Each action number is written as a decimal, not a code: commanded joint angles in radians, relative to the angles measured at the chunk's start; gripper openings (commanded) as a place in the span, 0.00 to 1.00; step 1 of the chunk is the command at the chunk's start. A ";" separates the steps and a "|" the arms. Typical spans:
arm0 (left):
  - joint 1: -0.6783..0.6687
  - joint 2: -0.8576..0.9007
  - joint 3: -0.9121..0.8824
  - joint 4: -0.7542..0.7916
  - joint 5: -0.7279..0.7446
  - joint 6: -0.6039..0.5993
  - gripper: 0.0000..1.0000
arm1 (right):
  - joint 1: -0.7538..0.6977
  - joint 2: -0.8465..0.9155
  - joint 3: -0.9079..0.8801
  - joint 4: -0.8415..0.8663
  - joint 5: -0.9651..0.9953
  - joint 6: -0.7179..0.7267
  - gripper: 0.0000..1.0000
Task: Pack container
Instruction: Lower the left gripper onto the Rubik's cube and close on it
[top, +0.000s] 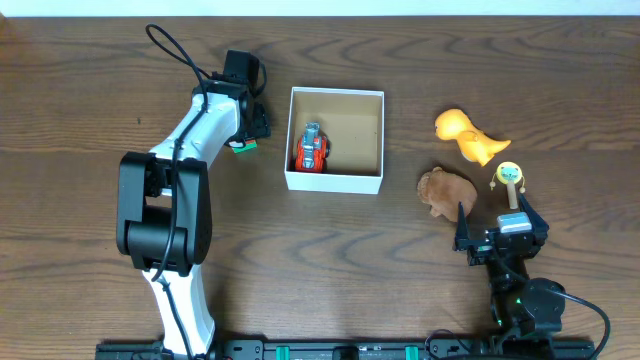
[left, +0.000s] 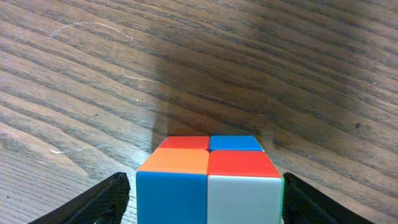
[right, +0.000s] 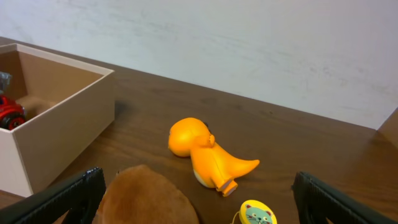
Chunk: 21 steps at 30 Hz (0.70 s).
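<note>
Between the two claws, nearer the left one, the container (top: 335, 182) sits open on the table (top: 80, 90). A red toy car (top: 311, 149) lies inside it on the side toward the left claw (top: 244, 140), and the rest of its floor is bare. By my reading, one piece is packed and four are left. Just outside the container wall, the left claw straddles a colour cube (left: 208, 177), with a finger close on either flank. They do not press it yet, and I cannot tell whether the cube is off the table. That cube looks like the next thing to go in. The right claw (top: 499, 234) stands with its fingers spread wide and nothing between them. Just ahead of it lie a brown plush (top: 447, 190) and a small yellow face toy (top: 509, 177), and further ahead an orange dinosaur (top: 468, 134), all on the table and well apart from the container.
</note>
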 joint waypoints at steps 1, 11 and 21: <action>0.006 0.015 -0.012 -0.001 -0.001 0.016 0.77 | -0.013 -0.006 -0.002 -0.004 0.003 0.018 0.99; 0.006 0.032 -0.018 0.003 0.041 0.016 0.71 | -0.013 -0.006 -0.002 -0.004 0.003 0.018 0.99; 0.006 0.032 -0.018 -0.001 0.041 0.016 0.69 | -0.013 -0.006 -0.002 -0.004 0.003 0.018 0.99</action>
